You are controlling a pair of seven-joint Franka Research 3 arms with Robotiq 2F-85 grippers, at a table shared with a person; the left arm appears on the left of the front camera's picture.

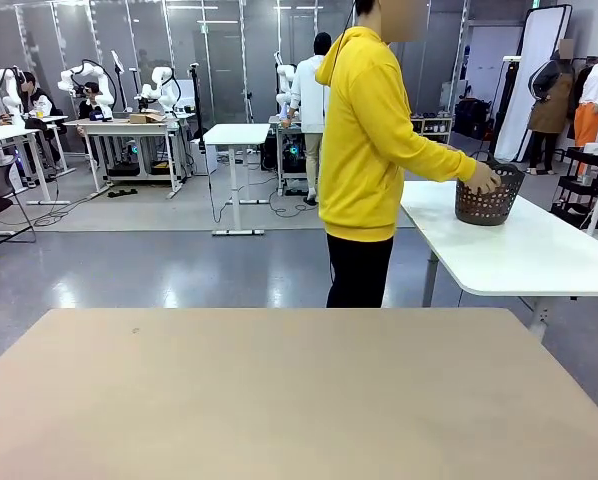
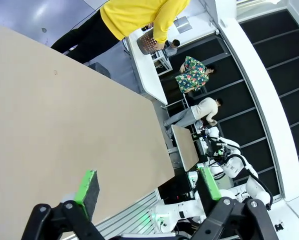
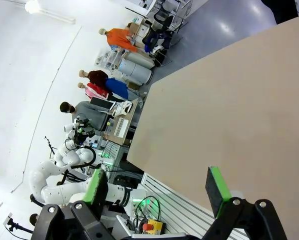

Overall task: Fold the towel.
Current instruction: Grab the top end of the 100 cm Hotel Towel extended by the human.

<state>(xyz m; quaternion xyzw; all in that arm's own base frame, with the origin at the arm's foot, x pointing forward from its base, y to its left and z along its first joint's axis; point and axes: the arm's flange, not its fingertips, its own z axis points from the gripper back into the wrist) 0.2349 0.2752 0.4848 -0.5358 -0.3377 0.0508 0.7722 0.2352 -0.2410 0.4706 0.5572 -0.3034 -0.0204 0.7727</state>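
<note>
**Both grippers open, towel's place not yet readable**

Front view: a wide tan wooden tabletop (image 1: 299,400) spans the lower half of the frame. Beyond its far edge, right of centre, stands a person in a yellow hooded top (image 1: 369,140), turned toward a white side table (image 1: 539,260) at the right. The person's hand (image 1: 482,179) rests at the rim of a dark round mesh basket (image 1: 487,205) in the upper right. Where the towel lies I cannot tell. It may be in that basket, but that is a guess.

Left wrist view: the left gripper (image 2: 148,186) hangs above the tan top with its green pads spread wide and nothing between them. The basket sits small near the top centre, well apart.

Right wrist view: the right gripper (image 3: 157,186) is likewise spread and holds nothing, over the table's near edge.

If the towel comes from the basket, it arrives from the far right — the right arm's side. Its long axis cannot be judged.
</note>
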